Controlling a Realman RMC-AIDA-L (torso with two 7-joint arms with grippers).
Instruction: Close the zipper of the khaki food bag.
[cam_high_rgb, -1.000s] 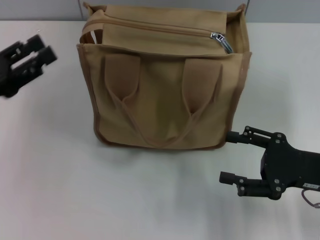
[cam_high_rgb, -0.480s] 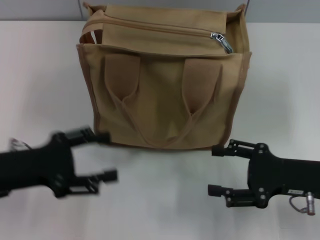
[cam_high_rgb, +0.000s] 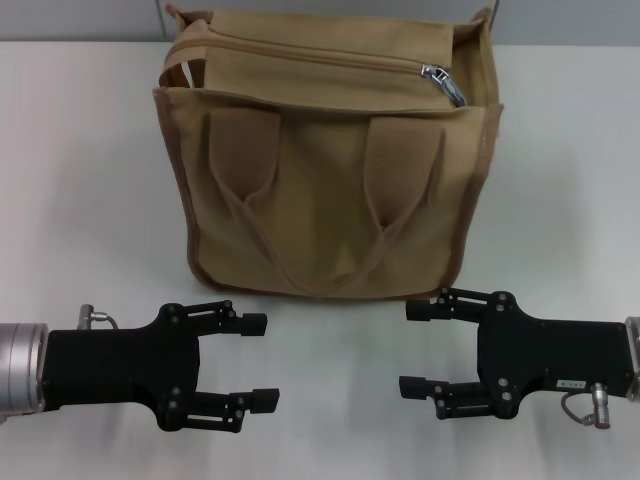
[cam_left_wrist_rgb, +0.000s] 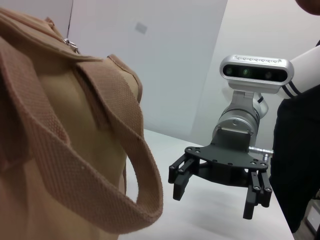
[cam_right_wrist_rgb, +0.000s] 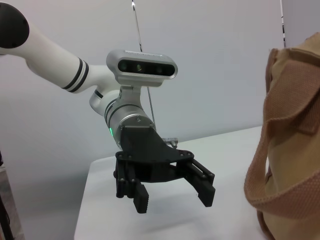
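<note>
The khaki food bag (cam_high_rgb: 330, 180) stands upright at the table's far middle, one looped handle hanging down the front. Across its top runs the zipper (cam_high_rgb: 320, 55), with the silver slider (cam_high_rgb: 437, 78) at the right end of the track. My left gripper (cam_high_rgb: 258, 362) rests low in front of the bag's left half, open and empty, pointing right. Facing it from the right, my right gripper (cam_high_rgb: 412, 348) is open and empty, just below the bag's bottom right corner. The left wrist view shows the bag (cam_left_wrist_rgb: 50, 150) and the right gripper (cam_left_wrist_rgb: 215, 200). The right wrist view shows the left gripper (cam_right_wrist_rgb: 175, 200).
The white table (cam_high_rgb: 90, 200) lies bare on both sides of the bag and between the two grippers. A grey wall (cam_high_rgb: 80, 18) runs behind the bag.
My left arm swung from the far left down to the front of the bag. The right gripper shifted left toward the middle. The bag and slider stayed put.
</note>
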